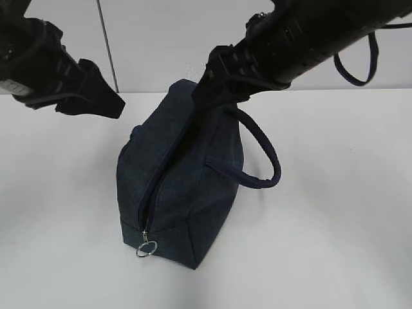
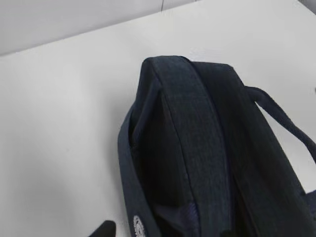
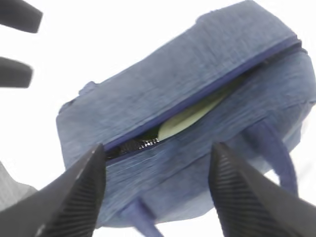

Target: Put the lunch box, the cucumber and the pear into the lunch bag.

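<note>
The dark navy lunch bag stands on the white table with its top zipper open and its silver ring pull at the near end. In the right wrist view the pale green lid of the lunch box shows inside the bag through the slit. The cucumber and the pear are hidden. My right gripper is open and empty, its fingers spread just above the bag's handle side; in the exterior view it hovers over the bag's far end. My left gripper is off the bag's far left, its jaws apart and empty.
One handle loops out to the bag's right over bare table. A dark cable loop hangs by the right arm. A grey wall runs behind the table. One left fingertip shows beside the bag's end.
</note>
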Tool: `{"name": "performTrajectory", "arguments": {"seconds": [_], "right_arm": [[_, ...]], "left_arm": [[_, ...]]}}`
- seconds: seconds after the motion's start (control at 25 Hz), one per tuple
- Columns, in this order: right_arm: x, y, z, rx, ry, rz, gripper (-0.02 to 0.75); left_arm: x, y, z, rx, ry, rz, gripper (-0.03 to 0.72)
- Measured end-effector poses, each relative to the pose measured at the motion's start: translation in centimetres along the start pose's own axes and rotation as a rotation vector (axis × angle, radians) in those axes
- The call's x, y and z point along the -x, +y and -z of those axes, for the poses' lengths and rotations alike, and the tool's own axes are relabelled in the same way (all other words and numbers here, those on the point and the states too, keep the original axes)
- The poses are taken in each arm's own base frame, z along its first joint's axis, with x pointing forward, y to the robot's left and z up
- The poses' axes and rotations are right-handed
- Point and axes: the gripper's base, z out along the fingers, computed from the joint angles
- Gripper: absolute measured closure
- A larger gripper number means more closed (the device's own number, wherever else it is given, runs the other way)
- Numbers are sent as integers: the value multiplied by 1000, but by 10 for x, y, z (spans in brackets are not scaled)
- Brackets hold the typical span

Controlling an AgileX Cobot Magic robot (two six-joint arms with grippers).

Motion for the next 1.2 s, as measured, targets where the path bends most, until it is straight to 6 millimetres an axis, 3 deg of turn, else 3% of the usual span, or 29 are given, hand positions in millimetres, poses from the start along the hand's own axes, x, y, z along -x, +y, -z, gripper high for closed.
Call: {"name": "performTrajectory", "arguments": {"seconds": [0.08, 0.24, 0.36, 0.52, 0.88, 1.2], "right_arm": [[-15, 16, 6, 16, -48, 25, 239], [-62, 55, 10, 49, -192, 106, 241], [-95, 72, 1, 22, -235, 146, 244], [-131, 85, -23, 20, -140, 184, 279], [-163, 82, -78, -8, 68, 158, 321], [-160, 83, -83, -11, 72, 148, 327]], "left_arm": [[-12, -1, 5, 20, -41, -4, 316], [-46, -4, 12, 30, -107, -44, 316], [-69, -6, 13, 38, -145, -63, 316], [-91, -5, 14, 72, -183, -63, 316], [-100, -5, 15, 83, -192, -59, 330], [-102, -6, 15, 64, -176, -46, 337]]}}
